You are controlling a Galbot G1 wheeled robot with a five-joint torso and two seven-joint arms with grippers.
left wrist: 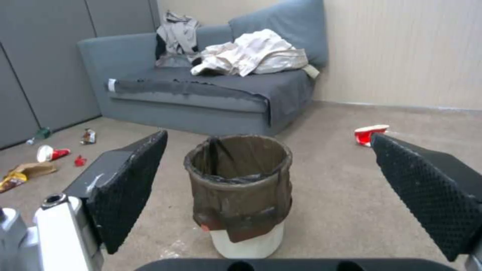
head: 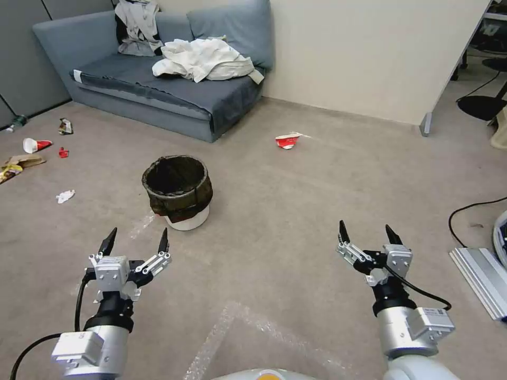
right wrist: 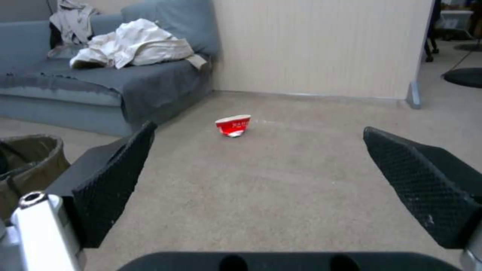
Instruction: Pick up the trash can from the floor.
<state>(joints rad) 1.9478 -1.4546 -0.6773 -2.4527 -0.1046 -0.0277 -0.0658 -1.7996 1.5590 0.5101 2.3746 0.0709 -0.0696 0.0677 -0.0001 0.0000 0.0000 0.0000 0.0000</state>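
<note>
The trash can (head: 178, 191), a small white bin lined with a dark brown bag folded over its rim, stands upright on the floor (head: 296, 200), a beige carpet. My left gripper (head: 137, 240) hovers open just short of it, a little to its left. Through the left wrist view the trash can (left wrist: 241, 192) stands centred between the spread fingers (left wrist: 128, 188). My right gripper (head: 371, 232) is open over bare carpet well to the right of the can. The can's edge (right wrist: 28, 162) shows at the side of the right wrist view.
A grey sofa (head: 158, 89) with crumpled cloths stands behind the can. A crushed red-and-white cup (head: 288, 140) lies to the can's far right. More litter (head: 37, 145) sits at the far left. A cable (head: 470, 211) and a metal rail (head: 483, 279) lie at the right.
</note>
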